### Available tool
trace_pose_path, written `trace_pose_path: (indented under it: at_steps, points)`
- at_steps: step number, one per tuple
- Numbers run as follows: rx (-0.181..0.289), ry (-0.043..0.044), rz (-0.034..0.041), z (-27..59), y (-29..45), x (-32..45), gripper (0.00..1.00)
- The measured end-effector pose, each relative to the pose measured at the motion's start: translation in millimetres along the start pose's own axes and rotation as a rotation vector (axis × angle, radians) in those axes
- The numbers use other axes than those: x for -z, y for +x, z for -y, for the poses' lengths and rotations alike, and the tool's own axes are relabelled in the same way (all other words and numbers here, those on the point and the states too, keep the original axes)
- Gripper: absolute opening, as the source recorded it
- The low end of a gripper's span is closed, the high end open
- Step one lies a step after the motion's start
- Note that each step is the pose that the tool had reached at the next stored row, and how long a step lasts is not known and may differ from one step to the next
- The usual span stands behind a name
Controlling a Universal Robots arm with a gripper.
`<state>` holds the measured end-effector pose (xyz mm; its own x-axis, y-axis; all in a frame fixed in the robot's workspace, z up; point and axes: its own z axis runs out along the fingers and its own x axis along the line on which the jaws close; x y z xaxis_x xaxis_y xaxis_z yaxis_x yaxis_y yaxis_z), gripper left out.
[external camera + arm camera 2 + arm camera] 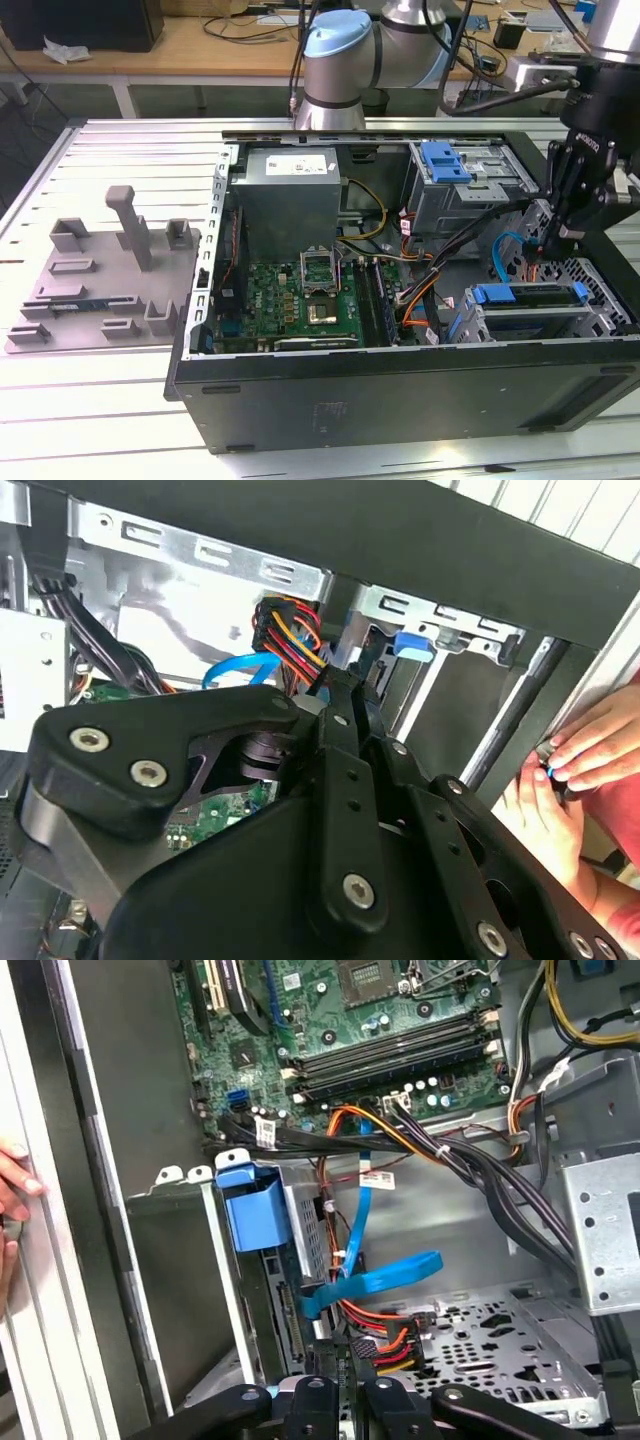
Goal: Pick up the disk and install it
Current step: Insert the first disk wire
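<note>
Slotted table (120, 150) w/ PC case (400, 400), fixture tray (100, 290)

lab — open pc case (400, 400) on slotted metal table (130, 150)

The exterior view stands well off from me and looks down at a slant across the bench (110, 150) onto the whole open computer case (400, 400), with my end effector (556, 248) at the exterior view's right. The first wrist view rides close above that end effector and faces down into the case, while the second wrist view sits tight behind its black linkage and looks across the case toward a side wall. All three share the motherboard (300, 300) and the blue cable (507, 250).
</note>
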<state>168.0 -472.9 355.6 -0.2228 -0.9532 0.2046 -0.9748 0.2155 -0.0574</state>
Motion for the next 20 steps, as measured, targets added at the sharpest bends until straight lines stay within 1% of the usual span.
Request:
trace_pose_path:
  at_steps: [2, 4, 6, 7, 9, 11, 12, 14, 18, 20]
  points:
    - [0.000, 0.0005, 0.0024, -1.7, 3.5, 0.3, 0.17]
    - [-0.001, 0.0015, 0.0068, -4.0, 9.7, 0.4, 0.17]
    - [0.000, 0.0015, 0.0116, -4.7, 13.3, 0.0, 0.17]
    - [0.001, 0.0008, 0.0199, -4.7, 16.4, -0.7, 0.17]
    - [0.006, -0.0011, 0.0357, -4.7, 19.7, -1.4, 0.17]
    - [0.012, -0.0023, 0.0484, -4.8, 21.6, -1.8, 0.17]
    - [0.017, -0.0032, 0.0573, -4.8, 22.3, -1.9, 0.17]
    - [0.025, -0.0045, 0.0716, -4.9, 23.4, -2.1, 0.17]
    - [0.041, -0.0055, 0.0949, -4.8, 26.0, -2.7, 0.17]
    - [0.048, -0.0051, 0.1036, -4.6, 27.6, -3.0, 0.17]
